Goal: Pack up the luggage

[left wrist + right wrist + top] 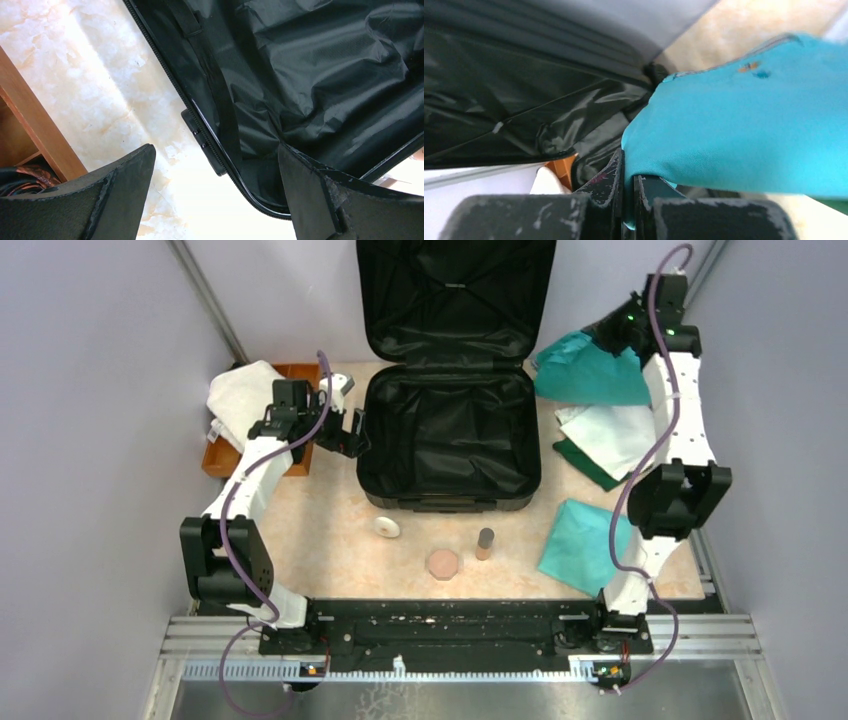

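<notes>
i see the luggage lying open at the back middle of the worktop, its base flat and its lid standing upright against the rear wall. the black lining is crumpled and nothing shows inside the base.

my left claw is spread wide and holds nothing. it hangs over the left rim of the luggage, one finger above the pale worktop and the other above the lining. just to its left is the wooden tray with a white cloth heaped on it.

my right claw is pinched tight on the edge of a teal cloth, with the fabric squeezed between the two fingers. it is up at the back right, beside the lid's right edge, and the cloth drapes down from it.

on the right side of the worktop lies a folded white cloth on top of a dark green cloth, and nearer to me a second teal cloth. in front of the luggage, apart from each other, are a small white round piece, a pink disc and a small brown cylinder standing upright.
</notes>
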Available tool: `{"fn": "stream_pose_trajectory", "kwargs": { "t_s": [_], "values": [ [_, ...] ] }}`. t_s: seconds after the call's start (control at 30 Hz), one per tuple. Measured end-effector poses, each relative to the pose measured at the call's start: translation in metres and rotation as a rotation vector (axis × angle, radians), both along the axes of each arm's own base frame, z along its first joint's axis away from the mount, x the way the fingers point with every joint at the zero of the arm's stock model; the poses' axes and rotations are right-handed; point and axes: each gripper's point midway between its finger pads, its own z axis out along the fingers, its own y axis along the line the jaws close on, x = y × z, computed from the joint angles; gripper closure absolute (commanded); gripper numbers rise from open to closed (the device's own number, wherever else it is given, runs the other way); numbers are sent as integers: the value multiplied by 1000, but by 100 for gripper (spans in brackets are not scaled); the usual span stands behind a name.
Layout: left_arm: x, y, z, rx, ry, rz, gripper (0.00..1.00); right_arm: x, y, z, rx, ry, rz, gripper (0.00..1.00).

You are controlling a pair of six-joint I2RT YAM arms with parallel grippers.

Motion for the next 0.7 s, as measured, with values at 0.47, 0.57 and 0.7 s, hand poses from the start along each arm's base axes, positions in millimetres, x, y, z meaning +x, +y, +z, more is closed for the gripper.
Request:
{"fn": "stream_pose_trajectory", "kwargs": {
  "t_s": [0.47,0.57,0.7],
  "values": [
    [9,11,13,-5,3,93,2,18,164,62,-41,-180,272,100],
    [10,15,13,-10,14,127,2,13,208,73,15,-228,355,100],
    [11,21,13,-28,28,166,2,9,272,81,97,-305,482,100]
  ]
}}
